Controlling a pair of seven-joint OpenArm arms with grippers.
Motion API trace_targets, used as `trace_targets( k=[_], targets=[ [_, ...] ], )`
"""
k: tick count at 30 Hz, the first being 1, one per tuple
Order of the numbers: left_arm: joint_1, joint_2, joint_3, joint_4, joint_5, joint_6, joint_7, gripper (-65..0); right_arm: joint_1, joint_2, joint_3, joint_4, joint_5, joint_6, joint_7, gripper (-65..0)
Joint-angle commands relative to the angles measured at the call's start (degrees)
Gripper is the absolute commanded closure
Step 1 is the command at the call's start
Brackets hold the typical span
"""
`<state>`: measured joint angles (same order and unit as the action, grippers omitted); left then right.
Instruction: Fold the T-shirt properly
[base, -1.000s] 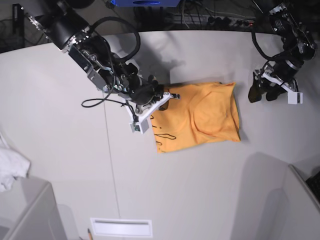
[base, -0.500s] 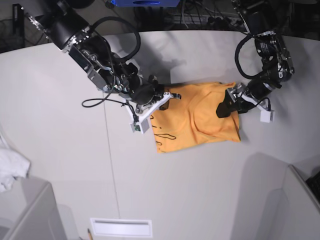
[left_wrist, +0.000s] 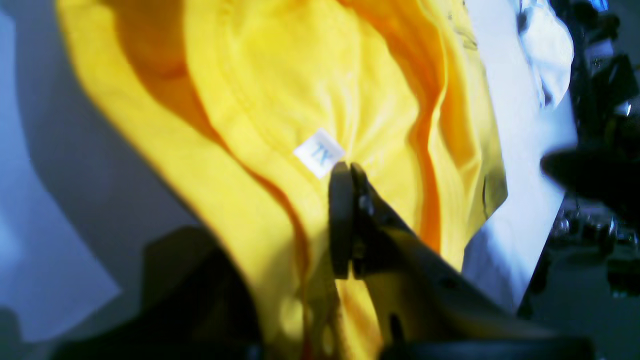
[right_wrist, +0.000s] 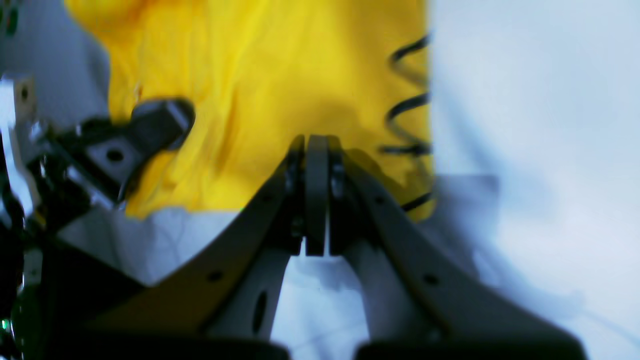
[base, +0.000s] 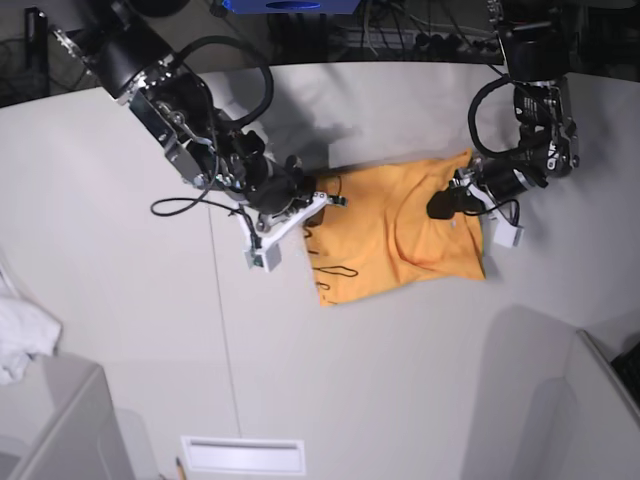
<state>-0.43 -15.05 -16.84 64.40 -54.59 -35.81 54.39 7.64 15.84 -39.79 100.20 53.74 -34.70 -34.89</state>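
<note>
The orange-yellow T-shirt (base: 390, 235) lies folded in the middle of the white table, its black script (base: 325, 262) along the left edge. My right gripper (base: 322, 200) is shut above the shirt's upper left corner; in the right wrist view its fingertips (right_wrist: 315, 145) meet over the yellow cloth (right_wrist: 260, 65) beside the lettering (right_wrist: 407, 105). My left gripper (base: 440, 208) is shut on the shirt's upper right part. In the left wrist view its tips (left_wrist: 345, 170) pinch wrinkled fabric (left_wrist: 280, 75) next to the white neck label (left_wrist: 318, 152).
A small white cloth (base: 20, 340) lies at the table's left edge above a grey box (base: 50, 420). A white slotted plate (base: 242, 455) sits at the front. Cables (base: 400, 40) run behind the table. A grey panel (base: 600, 400) rises at the lower right.
The left gripper came in from the right edge onto the shirt and closed on it. The right gripper barely moved and stayed shut.
</note>
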Motion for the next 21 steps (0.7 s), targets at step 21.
trace_targets(
  k=[21],
  targets=[
    [-15.44, -9.61, 50.56, 18.63, 37.66, 2.89, 2.71, 0.0, -18.41, 2.49, 36.49, 1.47, 0.20, 8.19, 0.92, 0.0]
  ],
)
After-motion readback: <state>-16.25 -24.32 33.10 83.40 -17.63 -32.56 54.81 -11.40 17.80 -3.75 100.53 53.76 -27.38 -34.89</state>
